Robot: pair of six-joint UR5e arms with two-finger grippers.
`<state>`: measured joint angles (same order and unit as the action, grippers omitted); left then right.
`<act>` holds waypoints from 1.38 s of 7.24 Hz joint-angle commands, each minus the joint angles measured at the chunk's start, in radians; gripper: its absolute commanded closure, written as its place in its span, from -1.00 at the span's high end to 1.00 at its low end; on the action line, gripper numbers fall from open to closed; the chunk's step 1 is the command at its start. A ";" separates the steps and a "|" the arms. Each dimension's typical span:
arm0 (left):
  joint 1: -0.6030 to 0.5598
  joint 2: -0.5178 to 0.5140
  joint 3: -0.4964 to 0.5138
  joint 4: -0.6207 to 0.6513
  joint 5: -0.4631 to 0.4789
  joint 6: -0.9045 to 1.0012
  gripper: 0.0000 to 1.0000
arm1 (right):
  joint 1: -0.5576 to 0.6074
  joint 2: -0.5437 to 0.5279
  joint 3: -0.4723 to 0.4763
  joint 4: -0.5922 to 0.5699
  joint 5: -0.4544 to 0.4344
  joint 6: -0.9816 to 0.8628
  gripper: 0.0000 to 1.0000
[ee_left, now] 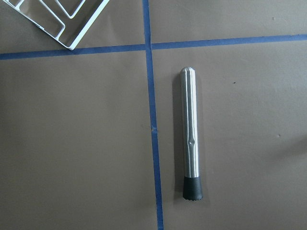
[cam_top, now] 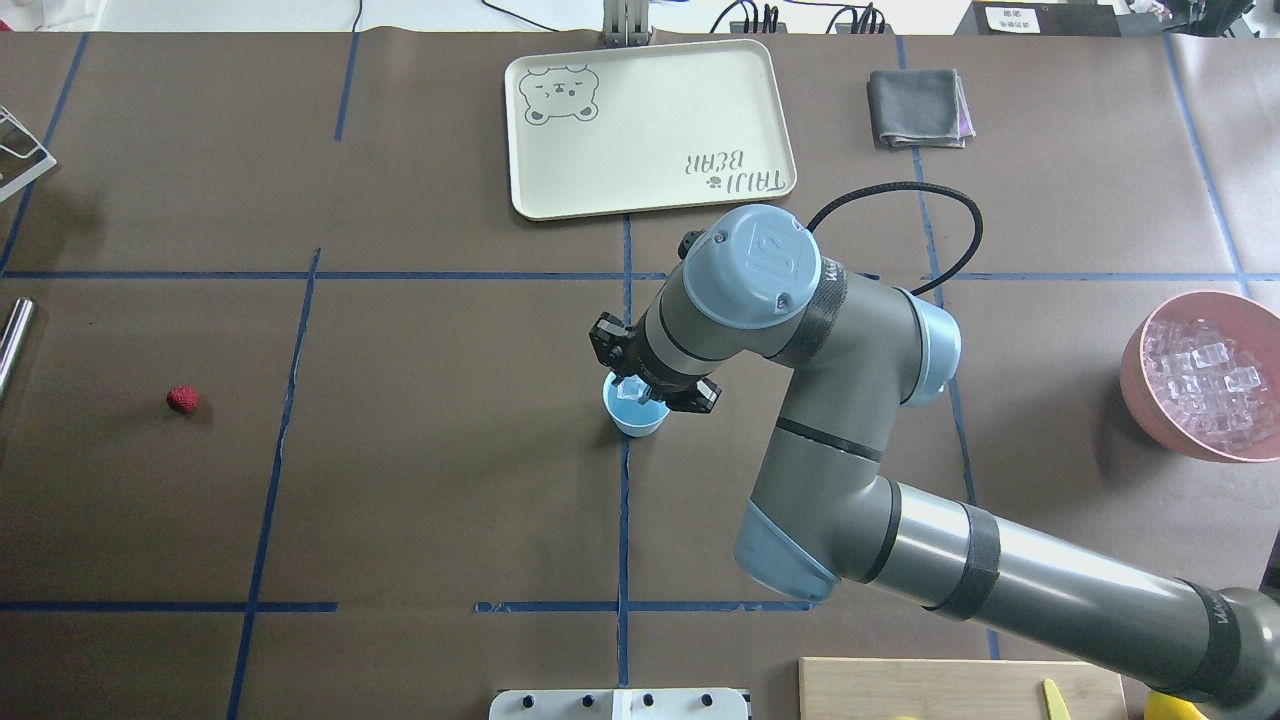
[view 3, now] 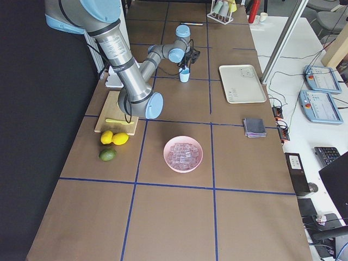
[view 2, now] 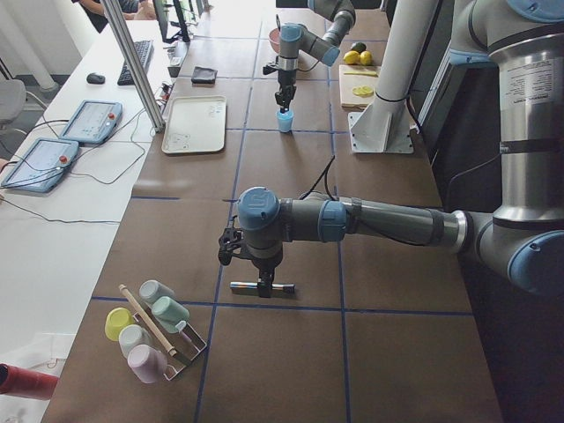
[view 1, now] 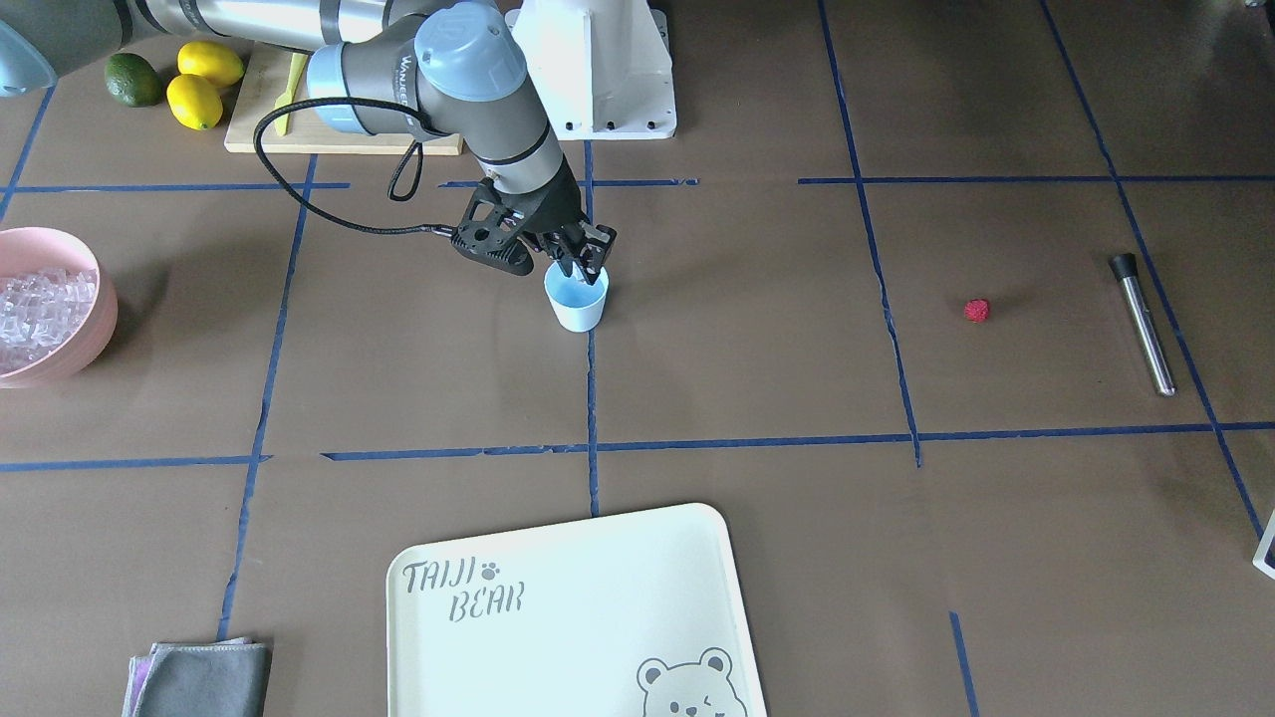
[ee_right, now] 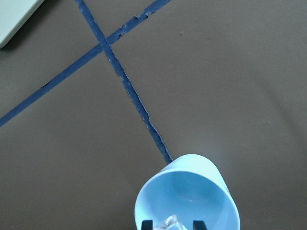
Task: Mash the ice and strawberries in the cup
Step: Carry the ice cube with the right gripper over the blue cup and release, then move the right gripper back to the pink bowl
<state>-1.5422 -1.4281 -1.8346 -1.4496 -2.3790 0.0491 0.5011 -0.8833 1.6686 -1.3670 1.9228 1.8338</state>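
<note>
nearest the robot's white mount (view 1: 598, 70) lies a wooden cutting board (view 1: 349, 142) with a yellow knife (view 1: 289, 95) on it; just beside the board sit two lemons (view 1: 194, 102) and a dark green fruit (view 1: 133, 80); farther out, across the middle of the table, a pink bowl (view 1: 100, 319) at the robot's right end holds a heap of clear ice cubes (view 1: 40, 309); towards the centre the pale blue cup (view 1: 578, 309) stands upright on a blue tape line; the right gripper (view 1: 581, 267) hangs directly over the cup's mouth, pointing down, its fingers (ee_right: 197, 224) opening to let go of a single ice cube (cam_top: 633, 388) at about rim height; well apart from the cup, on the robot's left half, the strawberry (view 1: 977, 310) lies alone on the brown table covering; beyond it towards the left end lies the steel muddler (ee_left: 191, 139) with its black rubber tip, flat on the table and just beside a tape line; the left gripper (view 2: 263, 280) hangs over the muddler, seen only from the side camera, so i cannot tell whether its fingers are spread or closed, nor whether they touch the tool; near the muddler is the corner of a white wire rack (ee_left: 89, 26) carrying pastel cups (view 2: 167, 310); at the far edge, across from the robot, a cream tray (view 1: 558, 558) printed with a bear and the words "taiji bear" lies flat; a folded grey cloth (view 1: 204, 677) lies beside it, towards the robot's right.
</note>
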 commanded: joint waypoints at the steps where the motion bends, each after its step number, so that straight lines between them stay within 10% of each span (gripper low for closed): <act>1: 0.001 0.000 0.000 0.000 0.000 0.000 1.00 | 0.002 -0.005 0.017 -0.033 0.002 -0.001 0.98; 6: -0.001 0.000 0.000 0.000 0.001 -0.002 1.00 | 0.350 -0.461 0.357 -0.077 0.295 -0.511 0.99; 10: -0.001 0.000 -0.002 0.000 0.000 -0.002 1.00 | 0.557 -0.793 0.326 -0.064 0.296 -1.228 0.99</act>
<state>-1.5424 -1.4281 -1.8361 -1.4496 -2.3791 0.0476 1.0097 -1.5944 2.0165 -1.4366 2.2286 0.7892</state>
